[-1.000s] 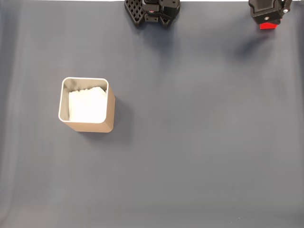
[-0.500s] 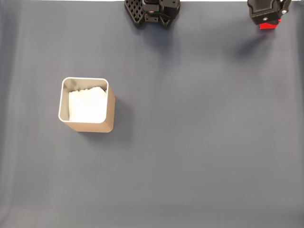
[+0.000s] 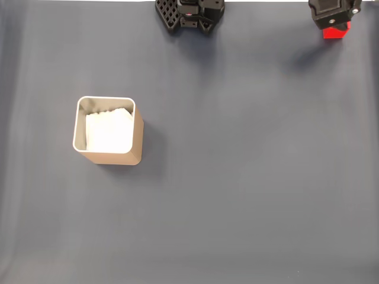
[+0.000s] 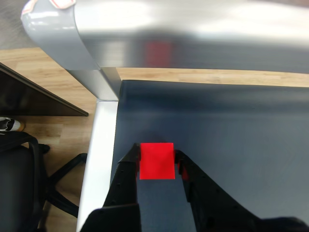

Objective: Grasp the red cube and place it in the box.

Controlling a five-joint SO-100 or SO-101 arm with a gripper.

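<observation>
Between claw (image 4: 157, 164) tips, plain red cube (image 4: 156, 161)

The fixed view looks straight down from well above onto the dark mat (image 3: 237, 177), with the arm's base (image 3: 189, 13) at the top edge, the box (image 3: 108, 131) at left of centre and the gripper (image 3: 333, 23) in the upper right corner. The wrist view rides close behind the gripper (image 4: 157, 157), which enters from the bottom edge, and faces forward and down over the mat (image 4: 241, 125) toward the table's edge (image 4: 99, 159). Both views share the gripper closed around the red cube (image 4: 156, 161) and the mat corner around it.
</observation>
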